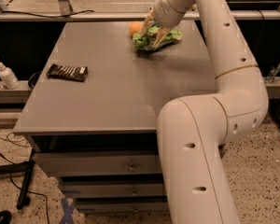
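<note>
A green crinkly snack bag [154, 39] lies at the far end of the grey table [112, 87]. My gripper [152, 32] sits right on the bag, its fingers [145, 27] spread over the bag's left part. An orange [135, 28] rests just left of the bag, close to the gripper. A dark chocolate-bar wrapper [67, 72] lies near the table's left edge, far from the gripper. My white arm reaches from the lower right up over the table's right side.
A white pump bottle [4, 73] stands on a low shelf left of the table. Drawers [102, 164] run under the tabletop. Cables and a stand foot lie on the floor at lower left. A metal rail crosses behind the table.
</note>
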{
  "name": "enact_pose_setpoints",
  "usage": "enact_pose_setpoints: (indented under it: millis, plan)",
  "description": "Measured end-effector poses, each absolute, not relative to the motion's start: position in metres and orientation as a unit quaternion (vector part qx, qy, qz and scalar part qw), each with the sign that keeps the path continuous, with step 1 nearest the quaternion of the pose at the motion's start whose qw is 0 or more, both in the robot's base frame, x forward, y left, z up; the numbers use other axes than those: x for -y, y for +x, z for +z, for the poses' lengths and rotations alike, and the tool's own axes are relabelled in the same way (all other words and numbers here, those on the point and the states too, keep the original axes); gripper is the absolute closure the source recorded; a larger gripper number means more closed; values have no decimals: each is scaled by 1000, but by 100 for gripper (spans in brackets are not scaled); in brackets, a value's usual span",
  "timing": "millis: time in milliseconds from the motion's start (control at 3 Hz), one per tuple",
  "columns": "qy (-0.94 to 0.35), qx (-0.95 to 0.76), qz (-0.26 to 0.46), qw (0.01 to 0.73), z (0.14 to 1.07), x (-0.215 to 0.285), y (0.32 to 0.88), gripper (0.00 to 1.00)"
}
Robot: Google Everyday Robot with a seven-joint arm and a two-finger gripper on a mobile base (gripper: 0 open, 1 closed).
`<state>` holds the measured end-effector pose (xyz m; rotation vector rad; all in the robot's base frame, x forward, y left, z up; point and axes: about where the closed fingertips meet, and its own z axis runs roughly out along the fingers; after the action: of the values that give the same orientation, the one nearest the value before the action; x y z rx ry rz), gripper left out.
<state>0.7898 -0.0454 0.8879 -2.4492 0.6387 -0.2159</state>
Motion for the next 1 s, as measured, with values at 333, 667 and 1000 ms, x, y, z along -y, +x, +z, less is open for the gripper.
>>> enact_pose_setpoints:
  millis: [333, 667, 1000]
  plan:
    - [-921, -242, -79, 296, 889, 42, 789, 15]
    - [-919, -247, -80, 295, 890, 45, 789, 0]
    - [-918, -254, -83, 294, 892, 52, 788, 0]
